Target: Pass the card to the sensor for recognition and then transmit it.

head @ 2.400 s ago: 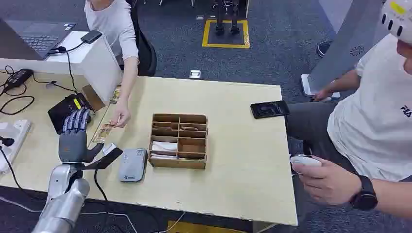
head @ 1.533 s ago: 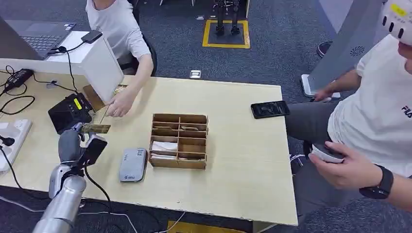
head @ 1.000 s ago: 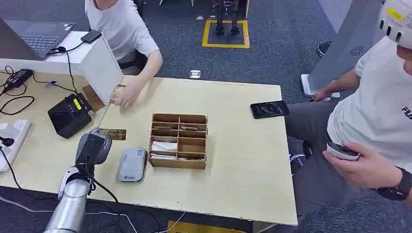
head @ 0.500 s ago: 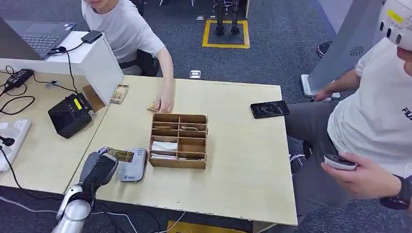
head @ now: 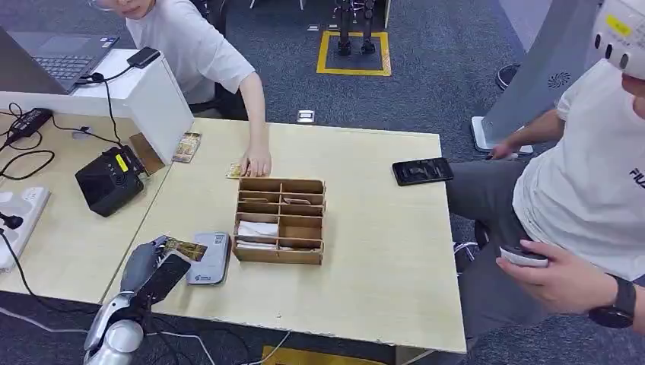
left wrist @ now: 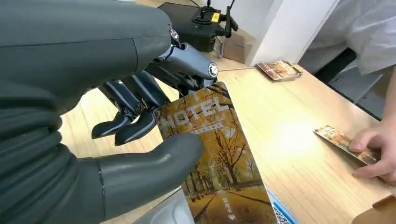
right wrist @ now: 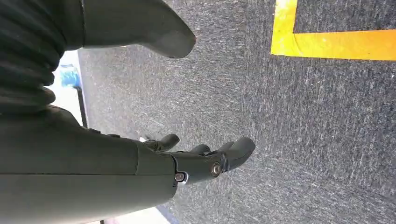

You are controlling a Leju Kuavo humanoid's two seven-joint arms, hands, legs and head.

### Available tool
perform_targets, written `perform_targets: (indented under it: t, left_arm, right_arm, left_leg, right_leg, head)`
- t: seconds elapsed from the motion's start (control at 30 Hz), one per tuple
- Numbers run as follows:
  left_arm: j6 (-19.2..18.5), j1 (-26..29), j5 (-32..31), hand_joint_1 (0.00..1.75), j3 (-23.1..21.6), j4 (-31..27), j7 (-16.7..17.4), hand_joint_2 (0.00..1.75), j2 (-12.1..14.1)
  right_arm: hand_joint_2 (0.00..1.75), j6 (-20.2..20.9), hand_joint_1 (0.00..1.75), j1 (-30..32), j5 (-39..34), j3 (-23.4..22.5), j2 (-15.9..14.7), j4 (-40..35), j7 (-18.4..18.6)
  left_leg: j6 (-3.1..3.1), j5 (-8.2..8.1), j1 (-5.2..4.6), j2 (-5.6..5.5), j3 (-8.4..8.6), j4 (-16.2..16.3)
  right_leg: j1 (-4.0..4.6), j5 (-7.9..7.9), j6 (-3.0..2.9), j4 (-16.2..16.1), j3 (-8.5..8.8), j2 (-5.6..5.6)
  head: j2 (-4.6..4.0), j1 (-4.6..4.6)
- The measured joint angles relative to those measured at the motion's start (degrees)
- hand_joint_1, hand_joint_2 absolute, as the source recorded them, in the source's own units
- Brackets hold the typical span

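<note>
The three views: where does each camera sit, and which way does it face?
Head view: high on the body, looking down at the table; left hand at lower left.
Left wrist view: behind the left hand, which grips the card.
Right wrist view: behind the right hand, facing carpet.
Head and left wrist views share the card.

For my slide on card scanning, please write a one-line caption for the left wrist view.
The left hand holds a HOTEL card above the grey sensor.

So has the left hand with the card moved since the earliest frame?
Yes. The left hand carried the card from beside the black device toward the robot, over the grey sensor.
</note>
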Motion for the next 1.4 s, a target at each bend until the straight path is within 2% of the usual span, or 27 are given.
perform_targets:
  t: [0.33,0.7,1.17,1.4]
  left_arm:
    - [1.13,-0.09,-3.23,1.75,-0.77,0.94,0.09,1.75,-0.22]
    - [3.74,-1.19,-7.91,1.75,-2.78,4.26,0.81,1.75,-1.81]
    - [6.08,-3.35,-9.18,1.75,-3.83,10.45,0.83,1.75,-4.5]
    - [6.32,-4.06,-9.2,1.75,-3.85,11.96,0.81,1.75,-4.94]
  right_arm:
    - [1.75,0.07,0.0,0.0,0.87,-0.22,0.11,0.0,-0.02]
    - [1.75,0.09,0.0,-0.03,1.72,-0.72,0.28,0.0,-0.7]
    - [1.75,0.63,0.0,-0.08,2.73,-1.05,0.39,-0.02,-0.88]
    - [1.75,0.63,0.0,-0.09,2.78,-1.09,0.39,-0.02,-0.88]
  left_leg:
    - [0.0,0.0,0.0,0.0,0.02,0.0]
    - [0.0,0.0,-0.01,-0.01,0.07,0.0]
    - [0.01,-0.01,-0.02,-0.06,0.24,-0.01]
    - [0.02,0.0,-0.02,-0.11,0.31,-0.02]
  right_leg:
    - [0.0,0.0,0.0,0.0,0.01,0.0]
    - [0.0,0.0,0.0,0.0,0.07,-0.01]
    - [-0.01,-0.01,0.01,0.0,0.31,-0.12]
    - [-0.01,-0.02,0.02,0.0,0.43,-0.17]
  head:
    - [0.0,0.0]
    - [0.0,0.0]
    - [0.0,-0.02]
    - [0.0,-0.02]
